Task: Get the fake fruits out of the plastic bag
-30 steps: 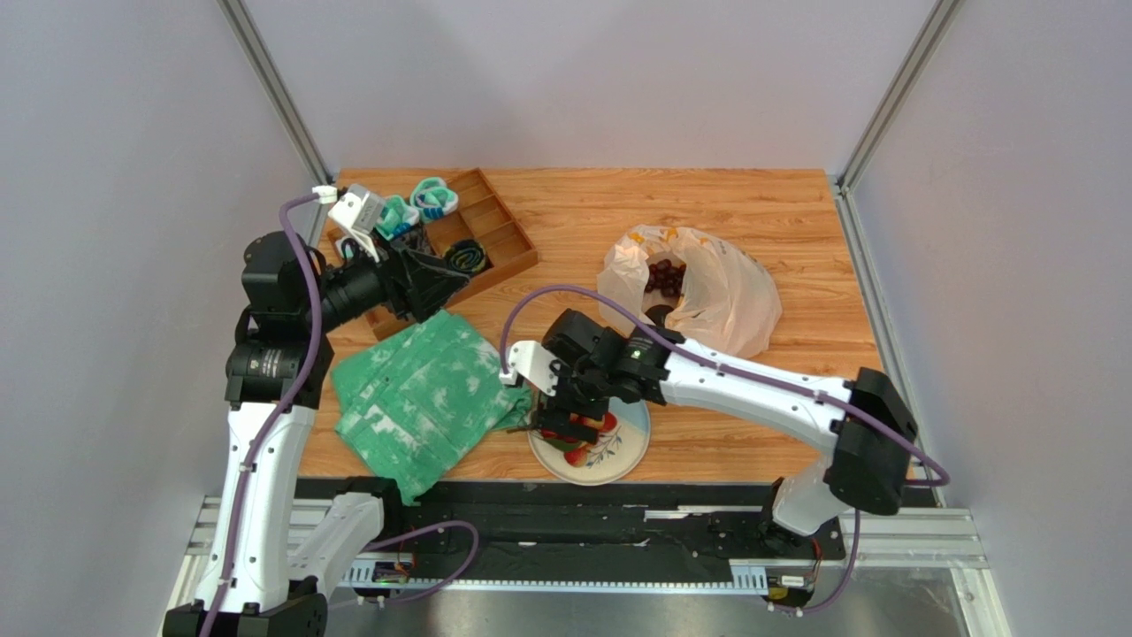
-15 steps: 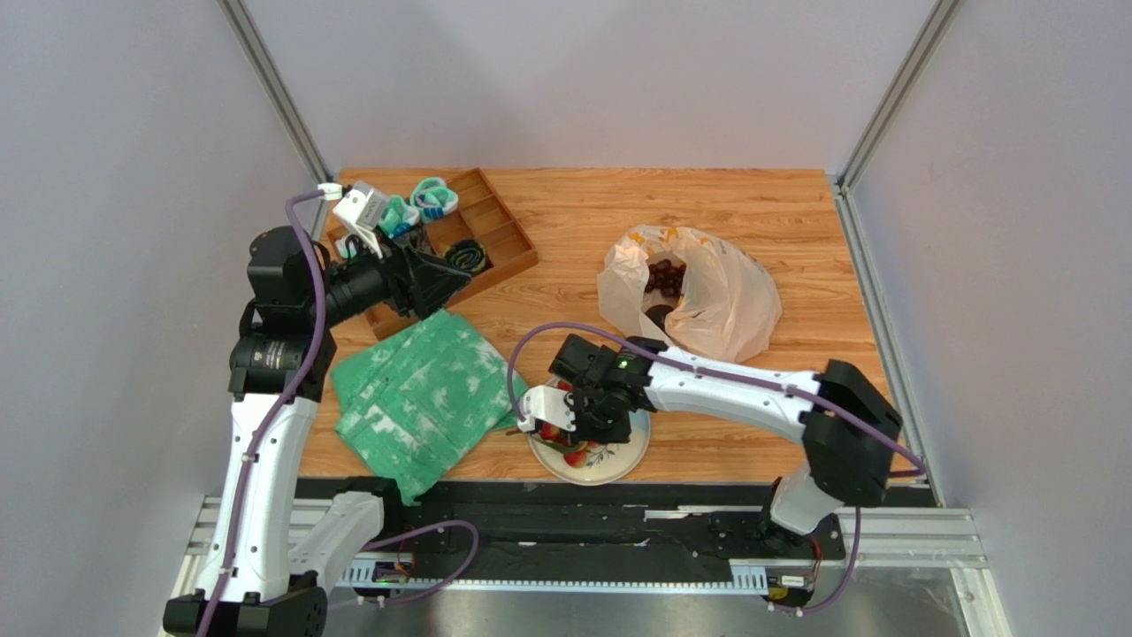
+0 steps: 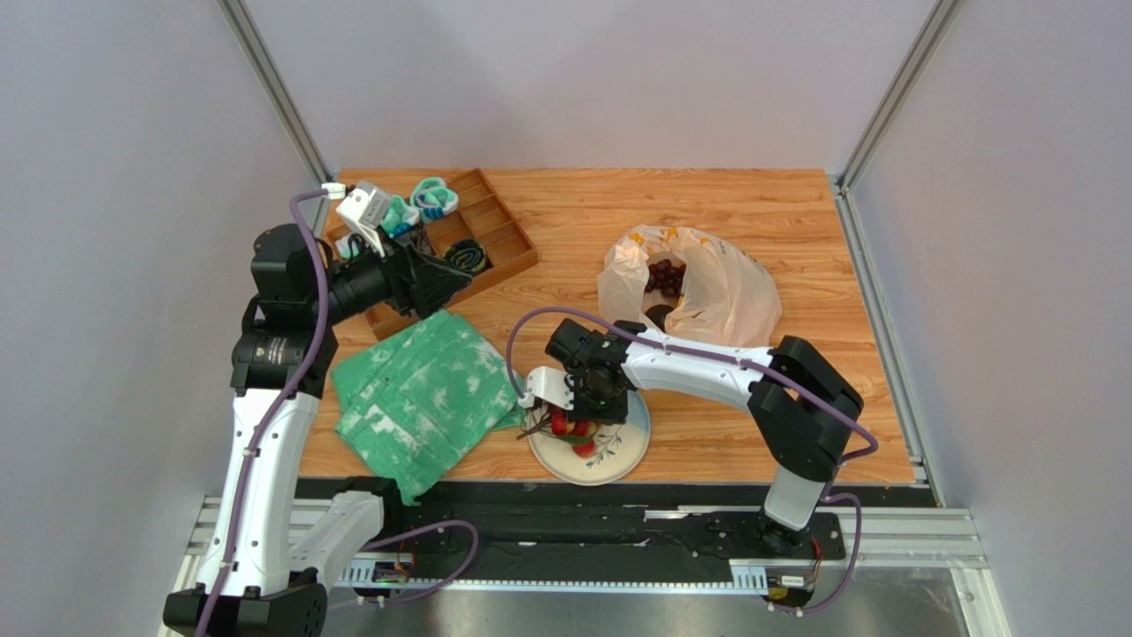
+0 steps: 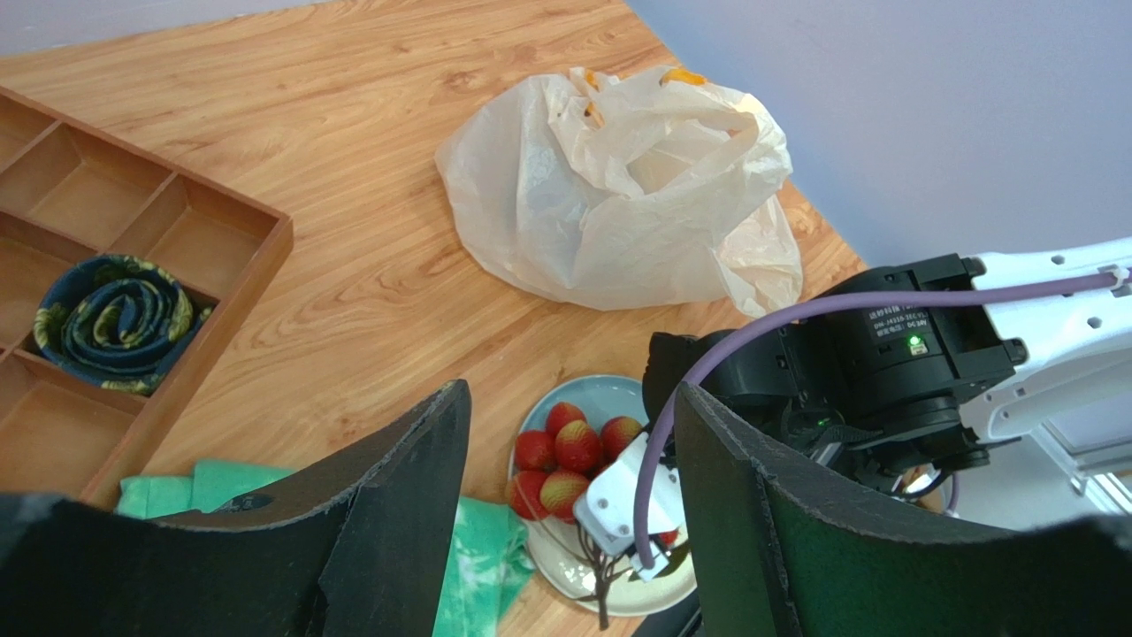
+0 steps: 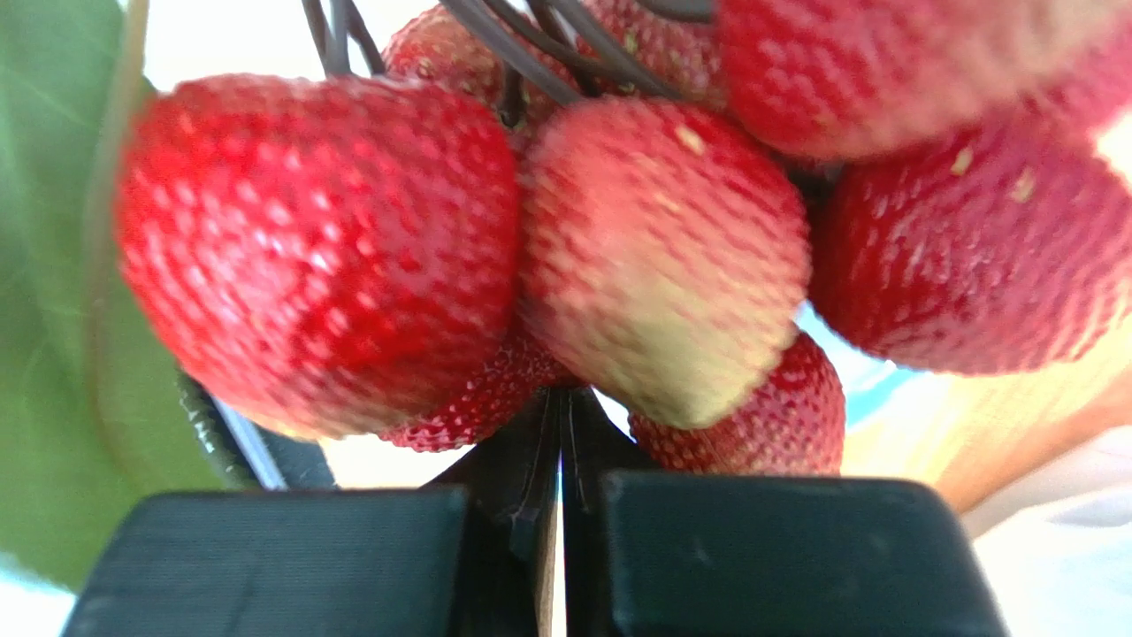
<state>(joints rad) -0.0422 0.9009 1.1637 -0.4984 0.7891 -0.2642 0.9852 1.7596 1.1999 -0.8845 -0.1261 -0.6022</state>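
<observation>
A cluster of red and yellow-red fake fruits (image 3: 571, 427) (image 4: 574, 447) lies on a pale plate (image 3: 627, 455) (image 4: 601, 390) near the table's front edge. My right gripper (image 3: 582, 406) (image 5: 561, 445) is shut, its closed tips pushed in under the fruits (image 5: 658, 252), with nothing seen between them. The whitish plastic bag (image 3: 718, 303) (image 4: 625, 199) lies behind the plate, its mouth open on dark purple grapes (image 3: 664, 276). My left gripper (image 3: 428, 282) (image 4: 571, 398) hangs open and empty, high above the green cloth, its fingers pointing toward the plate.
A green-white cloth (image 3: 419, 392) lies left of the plate. A wooden compartment tray (image 3: 502, 239) sits at the back left with teal items (image 3: 433, 197) and a dark rolled item (image 4: 117, 308). The right arm reaches across the table's front.
My right gripper has gone from open to shut over the plate and swung round, its wrist now nearer the bag side. The left arm has barely moved.
</observation>
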